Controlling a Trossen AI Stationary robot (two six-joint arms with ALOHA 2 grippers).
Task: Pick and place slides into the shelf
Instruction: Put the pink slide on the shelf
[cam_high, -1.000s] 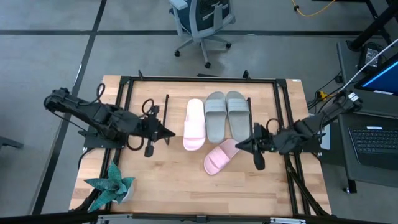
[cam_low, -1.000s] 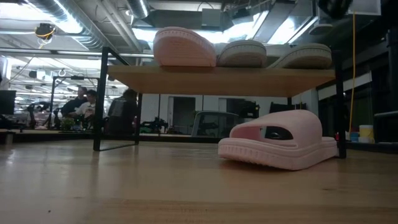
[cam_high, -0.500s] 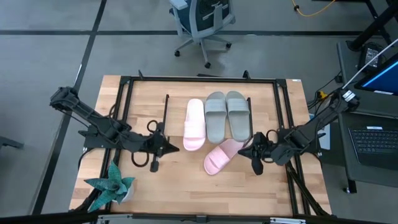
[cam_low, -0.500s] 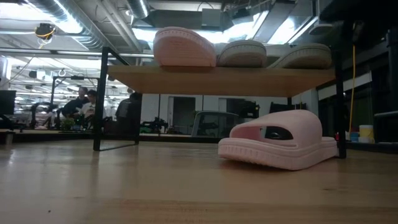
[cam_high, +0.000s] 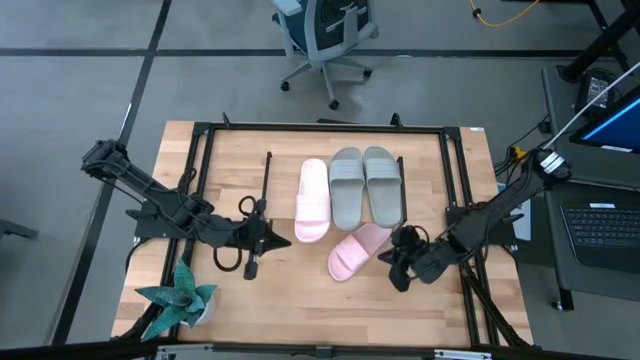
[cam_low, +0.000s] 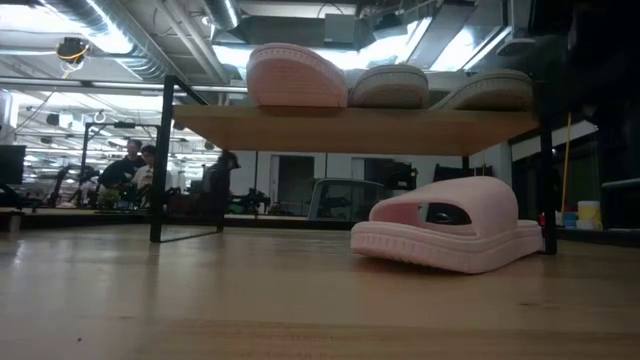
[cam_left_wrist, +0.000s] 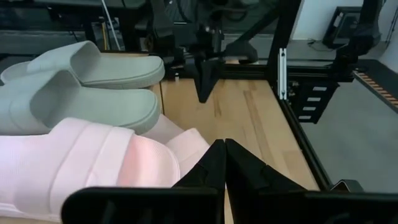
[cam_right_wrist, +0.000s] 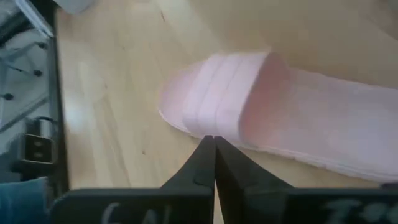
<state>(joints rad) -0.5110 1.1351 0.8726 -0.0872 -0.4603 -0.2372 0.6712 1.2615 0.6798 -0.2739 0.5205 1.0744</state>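
The right gripper (cam_high: 393, 262), fingers together and empty, hangs low just beside the loose pink slide (cam_high: 355, 251), which lies diagonally on the tabletop (cam_high: 300, 290) before the shelf (cam_low: 350, 128). The left gripper (cam_high: 283, 239), closed, waits beside the shelf's pink slide (cam_high: 312, 198).

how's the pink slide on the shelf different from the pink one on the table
The pink slide on the shelf lies straight on the shelf beside the grey-green pair; the pink slide on the table lies at an angle, below the board on the tabletop. The right gripper sits beside the table one only. Both look alike in colour and shape.
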